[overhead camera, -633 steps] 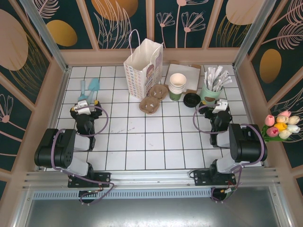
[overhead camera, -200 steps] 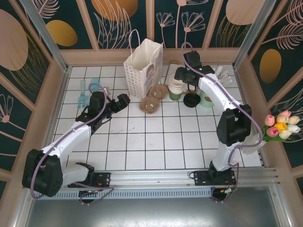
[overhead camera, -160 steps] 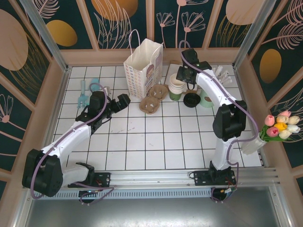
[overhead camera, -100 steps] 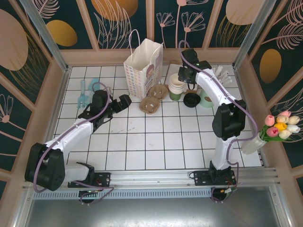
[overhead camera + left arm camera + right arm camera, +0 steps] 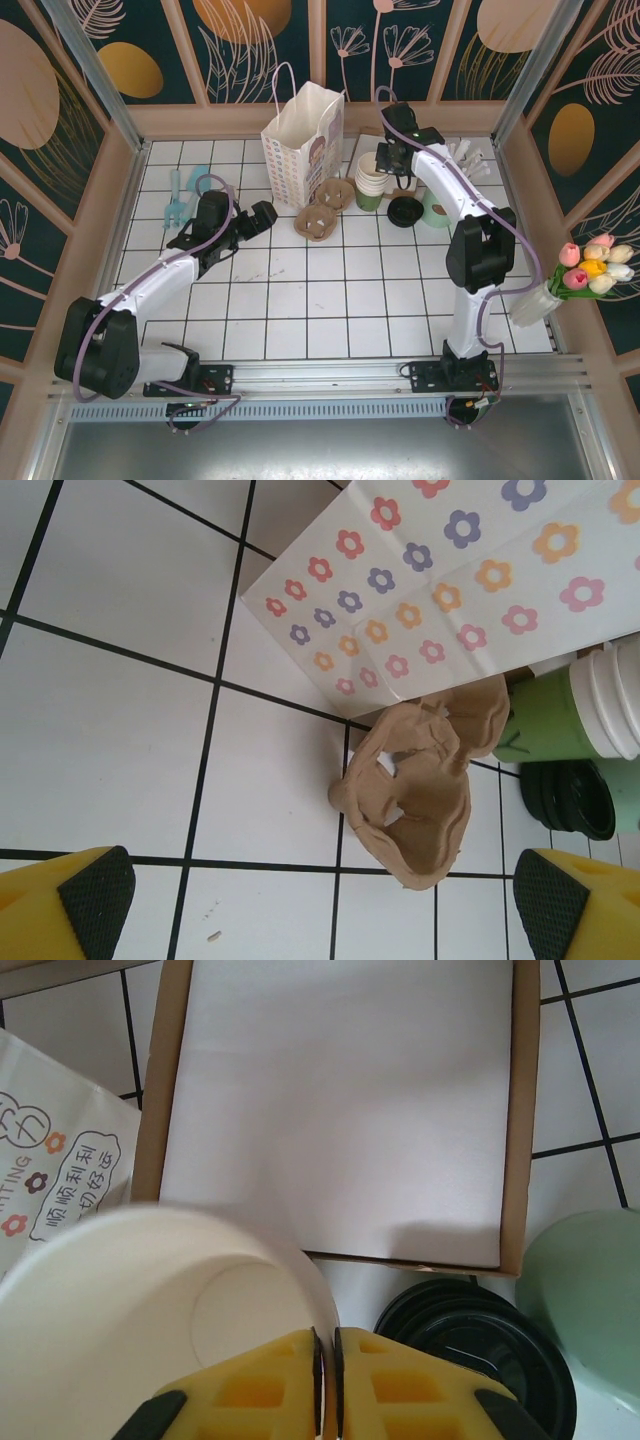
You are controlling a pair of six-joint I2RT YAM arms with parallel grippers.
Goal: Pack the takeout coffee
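Observation:
The takeout coffee cups are in view. A stack of lidless green paper cups (image 5: 371, 183) with cream insides stands right of the white flowered paper bag (image 5: 302, 140). My right gripper (image 5: 388, 160) is at the stack's top. In the right wrist view its yellow jaws (image 5: 325, 1360) are pinched shut on the rim wall of the top cup (image 5: 140, 1300), one finger inside and one outside. Loose black lids (image 5: 405, 210) lie beside the stack. My left gripper (image 5: 262, 215) hovers left of the brown cup carrier (image 5: 325, 210), and it (image 5: 322, 895) is wide open with nothing in it.
A cardboard tray (image 5: 402, 155) with a white liner lies behind the cups. A mint holder (image 5: 443, 195) of white packets stands at the right, and tulips (image 5: 590, 268) stand past the table edge. Blue utensils (image 5: 186, 188) lie at the far left.
My right gripper has closed from open onto the top cup's rim. The left arm has swung well in towards the cup carrier, still open.

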